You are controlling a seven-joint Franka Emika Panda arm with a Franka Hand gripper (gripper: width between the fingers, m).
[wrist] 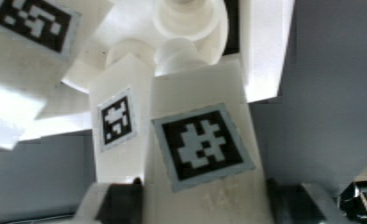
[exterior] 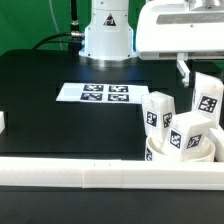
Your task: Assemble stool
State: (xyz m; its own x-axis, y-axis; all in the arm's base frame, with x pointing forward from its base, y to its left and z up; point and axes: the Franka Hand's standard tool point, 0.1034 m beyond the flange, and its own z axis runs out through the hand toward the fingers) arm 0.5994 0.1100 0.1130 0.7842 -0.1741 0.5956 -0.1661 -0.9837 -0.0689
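The round white seat [exterior: 181,152] lies at the exterior view's lower right, behind the front rail. Three blocky white tagged legs stand on or over it: one to the left [exterior: 158,110], one in front [exterior: 190,136], and one at the right [exterior: 207,97]. My gripper [exterior: 204,74] reaches down from the upper right onto the right leg. In the wrist view this leg [wrist: 201,140] fills the space between my dark fingers [wrist: 123,200], which touch both of its sides. Another tagged leg [wrist: 38,22] and part of the seat [wrist: 20,110] show beyond it.
The marker board [exterior: 105,93] lies in the middle of the black table, in front of the robot base [exterior: 107,35]. A long white rail [exterior: 90,176] runs along the front edge. A small white piece [exterior: 3,121] sits at the exterior view's left edge.
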